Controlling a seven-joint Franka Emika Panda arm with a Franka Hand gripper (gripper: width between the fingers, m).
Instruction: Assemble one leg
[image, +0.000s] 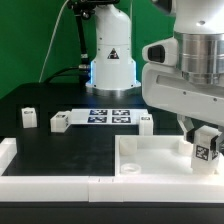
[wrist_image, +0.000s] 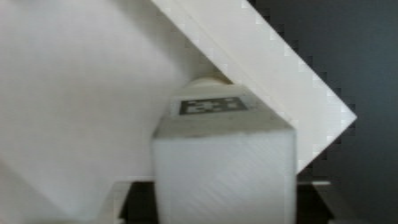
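My gripper (image: 205, 143) is shut on a leg (image: 206, 152), a small white block with a black-and-white tag. It holds the leg upright at the corner of the large white tray-shaped piece (image: 150, 158) at the exterior view's right. In the wrist view the leg (wrist_image: 222, 150) fills the gap between the dark fingers (wrist_image: 143, 203) of the gripper (wrist_image: 222, 197). Its tagged end points at the tray piece's inner corner (wrist_image: 267, 70). Whether the leg touches the socket I cannot tell.
Three more legs lie on the black table: one at the left (image: 29, 117), one beside the marker board (image: 60, 121), one at the board's right (image: 145, 120). The marker board (image: 110, 115) lies before the robot base. A white L-shaped rail (image: 40, 183) runs along the front.
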